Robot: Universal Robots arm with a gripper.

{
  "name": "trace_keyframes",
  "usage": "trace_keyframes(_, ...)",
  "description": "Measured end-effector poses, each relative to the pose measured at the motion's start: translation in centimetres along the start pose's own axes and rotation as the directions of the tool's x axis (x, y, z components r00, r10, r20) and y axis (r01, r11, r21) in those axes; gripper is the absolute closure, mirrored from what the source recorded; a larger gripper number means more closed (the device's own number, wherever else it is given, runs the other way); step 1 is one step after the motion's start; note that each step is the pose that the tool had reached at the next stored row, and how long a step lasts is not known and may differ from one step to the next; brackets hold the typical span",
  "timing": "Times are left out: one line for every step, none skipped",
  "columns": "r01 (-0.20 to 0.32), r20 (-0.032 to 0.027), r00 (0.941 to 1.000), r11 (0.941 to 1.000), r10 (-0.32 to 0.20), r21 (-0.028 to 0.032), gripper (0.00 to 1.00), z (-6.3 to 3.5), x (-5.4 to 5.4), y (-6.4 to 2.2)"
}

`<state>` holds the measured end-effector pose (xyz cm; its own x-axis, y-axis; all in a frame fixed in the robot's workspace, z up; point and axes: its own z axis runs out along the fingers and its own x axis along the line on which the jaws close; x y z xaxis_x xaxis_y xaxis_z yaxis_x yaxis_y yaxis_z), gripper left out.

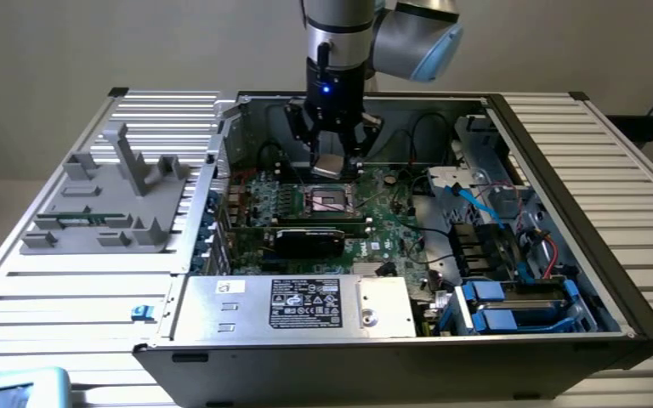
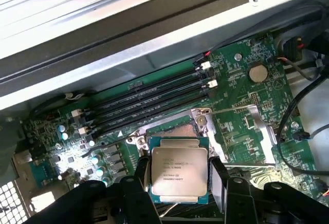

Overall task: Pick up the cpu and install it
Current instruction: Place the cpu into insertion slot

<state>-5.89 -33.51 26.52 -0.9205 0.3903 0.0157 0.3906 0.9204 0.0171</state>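
**Operator:** What does my cpu look like, and where is it?

**Spotter:** Your cpu [image 2: 179,170] is a flat square. It has a dull silver-grey metal top with faint printed lines and a thin blue-green rim. It hangs in the air inside the computer case [image 1: 360,365], near the open socket [image 2: 172,129] but not touching it. Your gripper [image 2: 179,183] is clamped on it, with one black finger [image 2: 140,183] against each of two opposite edges.

**Operator:** What does each camera give me that the other doesn't?

**Spotter:** The exterior view gives you the whole setting. There's the slatted table [image 1: 599,170], the case, the arm [image 1: 338,25] reaching down into it, a silver box [image 1: 247,306] with a black label, and a grey holder [image 1: 111,200] on that view's left. The wrist view gives you the close detail. You can see the long memory slots [image 2: 154,98], the socket's swung-open metal plate [image 2: 257,124], a coin battery [image 2: 258,72] and the print on the cpu.

**Operator:** And the surfaces?

**Spotter:** The table is ribbed pale metal and the case is dark sheet metal. The circuit board [image 2: 231,88] is glossy green and dotted with small parts. The slots are black ridged plastic, and the socket frame is bright stamped steel.
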Motion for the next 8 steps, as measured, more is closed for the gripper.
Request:
trace_keyframes(-0.017,0.0003,0.9999,0.9999,0.017,-0.0003,0.44,0.01,0.0,0.0)
trace_keyframes(-0.033,0.0006,0.9994,0.9994,0.033,-0.0006,0.44,0.02,0.0,0.0)
trace_keyframes(-0.049,0.0008,0.9988,0.9988,0.049,-0.0008,0.44,0.02,0.0,0.0)
trace_keyframes(-0.065,0.0011,0.9979,0.9979,0.065,-0.0011,0.44,0.03,0.0,0.0)
trace_keyframes(-0.082,0.0013,0.9966,0.9966,0.082,-0.0014,0.44,0.04,0.0,0.0)
trace_keyframes(-0.099,0.0016,0.9951,0.9951,0.099,-0.0017,0.44,0.05,0.0,0.0)
trace_keyframes(-0.115,0.0019,0.9934,0.9934,0.115,-0.0019,0.44,0.05,0.0,0.0)
trace_keyframes(-0.132,0.0022,0.9912,0.9912,0.132,-0.0022,0.44,0.06,0.0,0.0)
